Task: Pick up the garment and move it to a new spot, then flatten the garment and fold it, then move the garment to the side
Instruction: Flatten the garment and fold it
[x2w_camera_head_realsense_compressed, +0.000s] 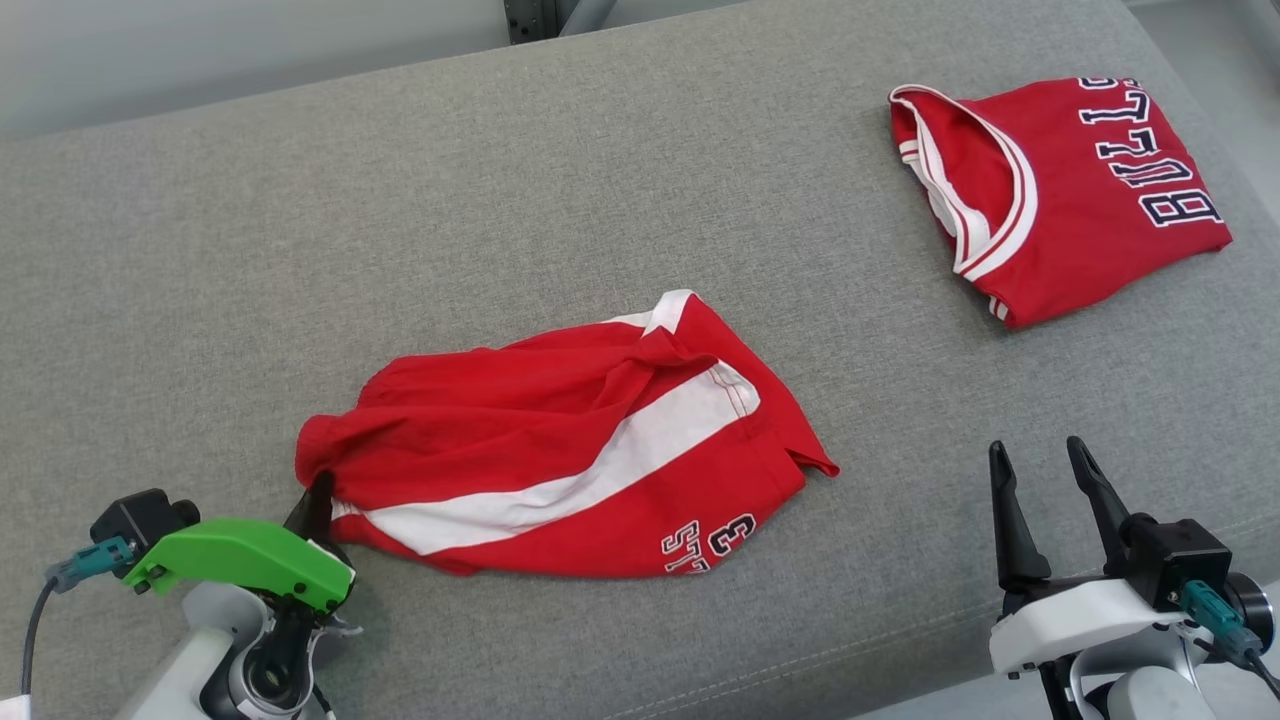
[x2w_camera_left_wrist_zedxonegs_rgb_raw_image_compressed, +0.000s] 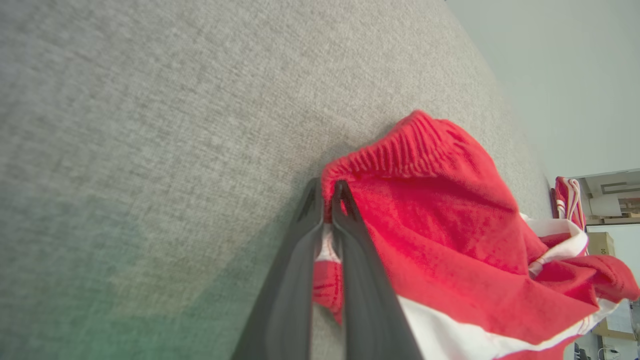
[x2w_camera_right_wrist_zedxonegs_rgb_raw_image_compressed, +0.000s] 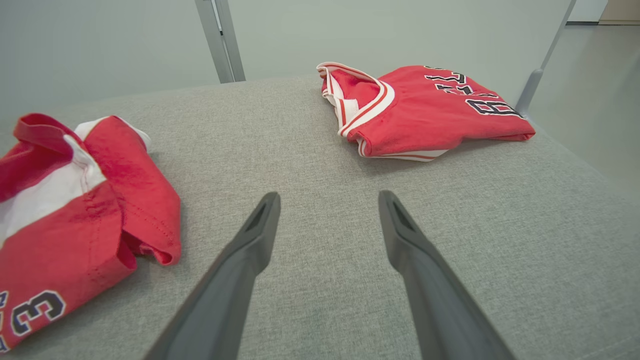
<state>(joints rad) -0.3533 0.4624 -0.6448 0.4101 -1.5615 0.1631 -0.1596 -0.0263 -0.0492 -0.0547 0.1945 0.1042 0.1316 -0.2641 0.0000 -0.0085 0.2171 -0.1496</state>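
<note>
Now my left fingers (x2w_camera_head_realsense_compressed: 318, 497) are clamped on the waistband (x2w_camera_left_wrist_zedxonegs_rgb_raw_image_compressed: 395, 150) of the red shorts (x2w_camera_head_realsense_compressed: 560, 450), crumpled on the grey bench (x2w_camera_head_realsense_compressed: 500, 200). My right fingers (x2w_camera_head_realsense_compressed: 1003, 480) stand wide apart, empty.

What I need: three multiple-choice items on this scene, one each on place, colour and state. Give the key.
1. Where on the grey cushion lies the folded jersey? A near left; B far right; C centre.
2. What colour is the broad stripe on the shorts? A white; B blue; C black.
3. What state is the left gripper in? A open; B shut on the shorts' waistband; C shut on nothing.
Key: 1 B, it lies at the head view's upper right. 2 A, white on red. 3 B, its fingers pinch the ribbed edge.
</note>
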